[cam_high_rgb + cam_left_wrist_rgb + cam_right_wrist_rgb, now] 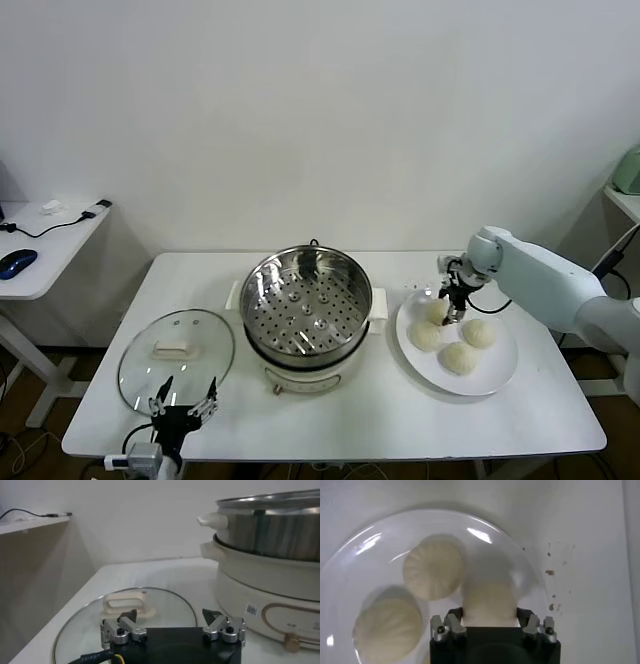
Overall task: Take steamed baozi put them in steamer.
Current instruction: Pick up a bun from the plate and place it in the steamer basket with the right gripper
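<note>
Several pale steamed baozi lie on a white plate point(505, 375) at the table's right. My right gripper point(452, 305) reaches down onto the back-left one point(437, 311). In the right wrist view that baozi point(489, 597) fills the gap of the right gripper point(489, 614), touching both fingers. Three more baozi point(434, 567) point(387, 630) lie beside it. The steamer point(306, 300), a shiny pot with a perforated tray on a white base, stands at the table's middle with nothing in it. My left gripper point(184, 400) hangs open at the front left, over the lid's near edge.
A round glass lid point(176, 357) with a white handle lies flat left of the steamer. In the left wrist view the lid point(165, 602) lies under the left gripper point(170, 615), with the steamer point(270, 530) beyond. A side desk point(40, 250) stands at far left.
</note>
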Available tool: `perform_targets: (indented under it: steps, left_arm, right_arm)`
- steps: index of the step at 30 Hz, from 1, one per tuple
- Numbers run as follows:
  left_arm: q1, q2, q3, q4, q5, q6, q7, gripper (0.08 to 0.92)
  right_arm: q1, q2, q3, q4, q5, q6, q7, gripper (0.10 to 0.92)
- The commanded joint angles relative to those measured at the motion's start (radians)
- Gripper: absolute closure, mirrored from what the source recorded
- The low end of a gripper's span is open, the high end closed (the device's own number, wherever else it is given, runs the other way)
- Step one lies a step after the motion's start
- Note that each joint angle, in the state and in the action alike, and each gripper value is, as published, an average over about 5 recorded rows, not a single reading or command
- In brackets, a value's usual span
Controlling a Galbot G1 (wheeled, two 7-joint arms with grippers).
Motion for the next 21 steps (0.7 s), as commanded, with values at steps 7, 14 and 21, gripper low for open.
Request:
perform_targets:
  steps: [7,14,21]
  left_arm:
    - [0.014,-0.006,0.004,-0.038,0.009,0.000,0.001,0.177]
    - [0.026,-0.006,0.005,-0.063,0.012,0.000,0.001,0.177]
    - [0.030,-0.007,0.006,-0.063,0.016,-0.004,0.000,0.177]
  right_arm:
    - [0.636,0.118,-0.371,0.222,0.240,0.272,-0.070,0.338]
    - [0.758,0.354,-0.396,0.383,0.238,0.512,-0.113,0.338]
    - [0.583,0.438,-0.363,0.403,0.013,0.680,-0.076,0.338]
